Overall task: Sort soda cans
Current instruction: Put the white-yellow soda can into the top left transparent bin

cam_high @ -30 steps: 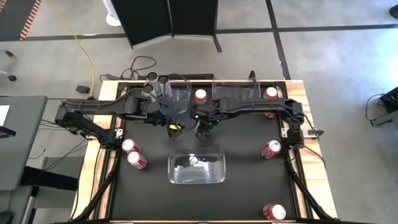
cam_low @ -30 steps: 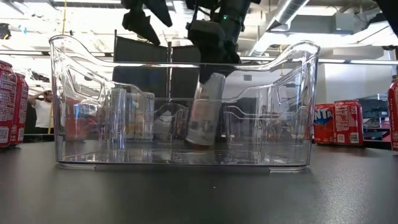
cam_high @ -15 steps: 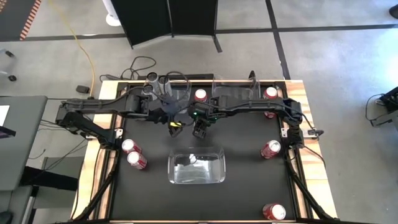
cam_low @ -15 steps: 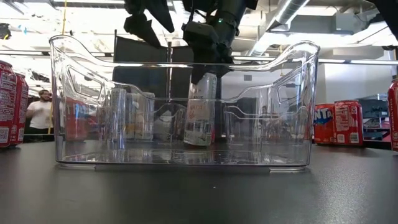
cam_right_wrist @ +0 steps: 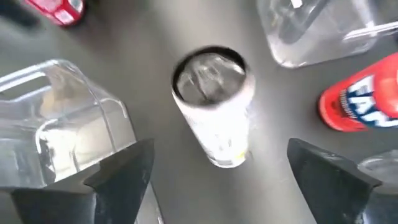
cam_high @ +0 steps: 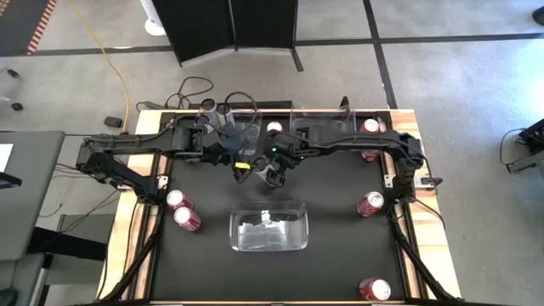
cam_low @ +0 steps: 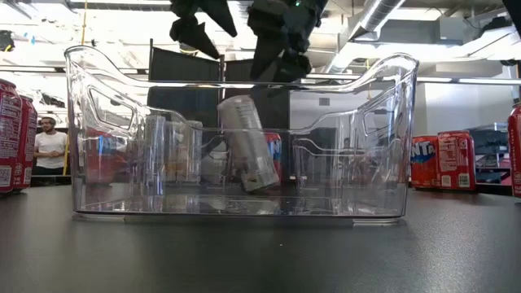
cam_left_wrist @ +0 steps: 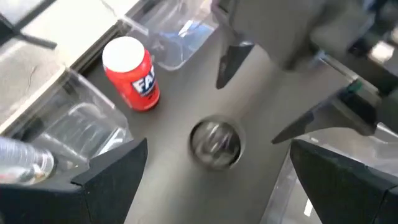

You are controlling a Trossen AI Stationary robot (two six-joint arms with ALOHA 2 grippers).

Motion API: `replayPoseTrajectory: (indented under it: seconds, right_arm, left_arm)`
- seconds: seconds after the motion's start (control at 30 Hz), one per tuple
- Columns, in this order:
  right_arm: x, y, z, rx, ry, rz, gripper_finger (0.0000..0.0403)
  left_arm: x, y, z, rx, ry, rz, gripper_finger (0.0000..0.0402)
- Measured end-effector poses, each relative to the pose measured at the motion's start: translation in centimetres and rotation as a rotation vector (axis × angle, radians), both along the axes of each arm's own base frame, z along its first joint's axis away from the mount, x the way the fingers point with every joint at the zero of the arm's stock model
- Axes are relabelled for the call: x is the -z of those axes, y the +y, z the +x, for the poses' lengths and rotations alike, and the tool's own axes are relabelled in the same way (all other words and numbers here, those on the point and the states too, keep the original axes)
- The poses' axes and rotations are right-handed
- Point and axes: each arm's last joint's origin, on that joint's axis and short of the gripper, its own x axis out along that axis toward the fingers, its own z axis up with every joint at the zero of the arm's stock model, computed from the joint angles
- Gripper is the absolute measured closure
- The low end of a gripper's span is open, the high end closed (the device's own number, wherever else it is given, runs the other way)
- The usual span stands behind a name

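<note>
From above, both arms are reaching in over the far half of the black tabletop (cam_high: pixel 340 255), the left gripper (cam_high: pixel 240 172) and right gripper (cam_high: pixel 272 177) hanging close together just behind the near clear bin (cam_high: pixel 302 229). The right gripper's fingers are standing wide apart and holding nothing; the left gripper's fingers are likewise spread wide and empty.

The silver can (cam_right_wrist: pixel 214 106) is sitting directly beneath the right gripper, and its own wrist camera is looking straight down on the can's silver top between two dark fingers (cam_right_wrist: pixel 118 180), with clear gaps on both sides. The overhead camera is hardly showing this can, since the grippers are covering it. The table-level camera is seeing it through the bin's walls as a silver can (cam_low: pixel 247 142) leaning over, its top tipped to one side, clear of the fingers (cam_low: pixel 281 61) above it. Whether its base is resting on the tabletop cannot be told through the plastic.

The left wrist camera is picking up the same can's top (cam_left_wrist: pixel 215 142) and a red can (cam_left_wrist: pixel 132 73) standing upright near it beside a far clear bin (cam_left_wrist: pixel 180 43).

The overhead view is showing the scattered red cans: a pair at the left edge (cam_high: pixel 179 205), one at the right (cam_high: pixel 371 203), one at the near right corner (cam_high: pixel 374 289)
</note>
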Motion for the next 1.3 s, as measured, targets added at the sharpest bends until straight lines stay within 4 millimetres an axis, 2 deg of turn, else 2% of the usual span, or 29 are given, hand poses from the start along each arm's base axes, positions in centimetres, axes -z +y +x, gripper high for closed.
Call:
replayPoseTrajectory:
  seconds: [0.17, 0.37, 0.47, 0.6, 0.8, 0.97, 1.2, 1.3]
  right_arm:
    - [-2.7, 0.2, -2.0, 0.026, -0.040, 0.004, 0.0009]
    - [-6.4, 0.8, -6.7, 0.086, -0.003, -0.045, 0.0018]
    - [-8.2, 1.5, -9.7, 0.125, 0.024, -0.089, 0.0022]
    - [-9.4, 2.4, -13.2, 0.180, -0.009, -0.104, 0.0023]
    - [-9.1, 2.7, -17.1, 0.261, -0.094, -0.048, 0.0023]
    - [-7.9, 2.8, -17.7, 0.280, -0.178, -0.008, 0.0023]
    - [-6.3, 3.1, -16.2, 0.261, -0.202, 0.049, 0.0024]
    - [-6.0, 3.2, -15.1, 0.253, -0.220, 0.050, 0.0024]
  left_arm:
    - [0.4, 0.1, 1.2, 0.013, -0.022, 0.015, 0.0013]
    - [3.6, 0.2, 2.7, -0.001, 0.148, -0.013, 0.0013]
    - [5.4, 0.1, 2.1, -0.084, 0.275, -0.084, 0.0013]
    - [8.3, -0.6, 0.5, -0.106, 0.354, -0.105, 0.0013]
    - [13.6, -0.2, -2.5, -0.045, 0.541, -0.105, 0.0013]
    - [16.0, -0.1, -2.7, 0.067, 0.549, -0.052, 0.0013]
    - [18.2, 0.0, -2.6, 0.114, 0.480, 0.000, 0.0015]
    - [18.7, 0.3, -3.1, 0.091, 0.500, -0.006, 0.0037]
